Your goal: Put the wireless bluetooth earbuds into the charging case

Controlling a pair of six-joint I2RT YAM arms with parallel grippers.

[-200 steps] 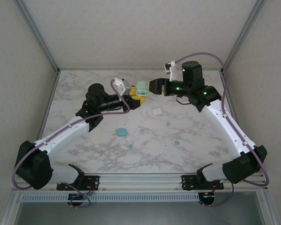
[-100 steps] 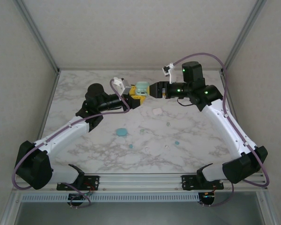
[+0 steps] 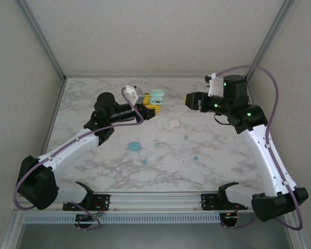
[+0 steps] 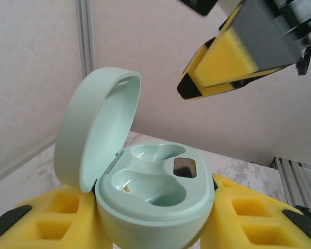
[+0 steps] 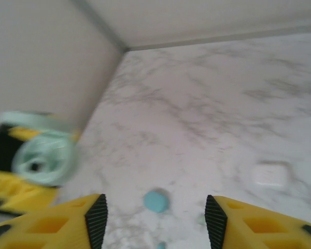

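**Case open & held, no buds in yet**

Your L gripper is clamped on the pale green case, lid up, both sockets empty. R gripper hangs off to its right, fingers apart, nothing btwn them. Earbuds lie loose on the table, well apart from the case. So opening's done, every pick & insert is left. R wrist view is blurred. Teal blob under it: what it is, can't tell.
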